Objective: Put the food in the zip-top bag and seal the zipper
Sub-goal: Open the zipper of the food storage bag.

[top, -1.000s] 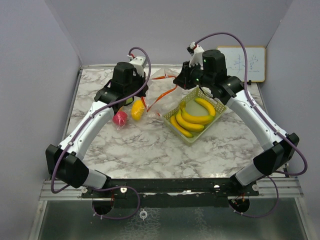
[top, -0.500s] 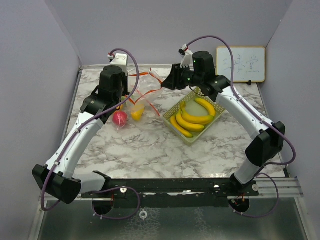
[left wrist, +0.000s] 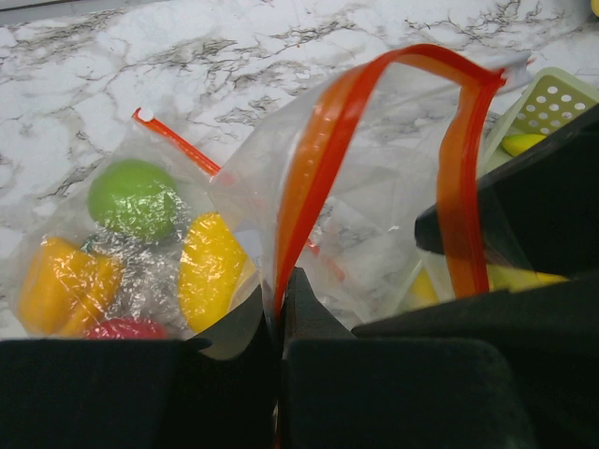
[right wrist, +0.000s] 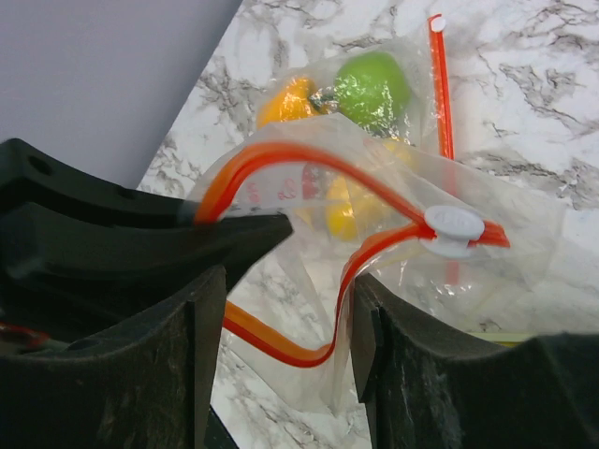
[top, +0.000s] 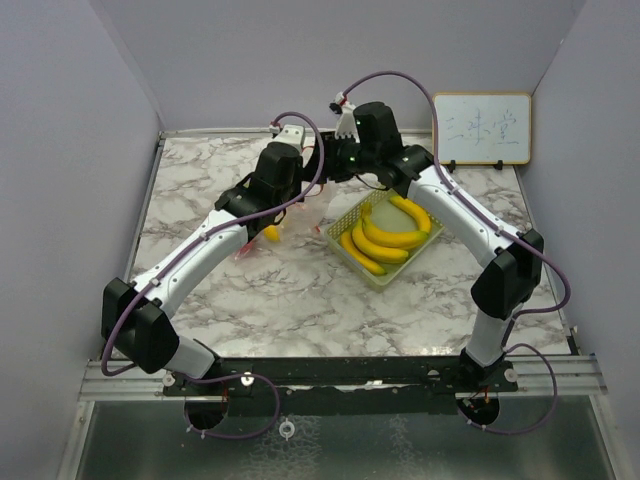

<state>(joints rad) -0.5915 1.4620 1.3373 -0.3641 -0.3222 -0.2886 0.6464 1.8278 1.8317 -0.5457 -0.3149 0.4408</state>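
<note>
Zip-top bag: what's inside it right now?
The held zip-top bag is empty. Showing through another one on the table: a green apple, an orange fruit, a yellow piece, a red fruit. The left hand hides the red fruit's lower part.

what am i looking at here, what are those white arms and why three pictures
Those are two robot arms bolted at the near edge of a table. The wide picture is from a fixed camera above and behind them; the other two are from wrist cameras, so the black blocks are each arm's own gripper. The left gripper is shut on the orange zipper edge of an empty zip-top bag; another one on the table holds a green apple, an orange, a yellow piece and a red fruit. The right gripper is open around that edge by the white slider. Bananas lie in a green mesh tray.
</note>
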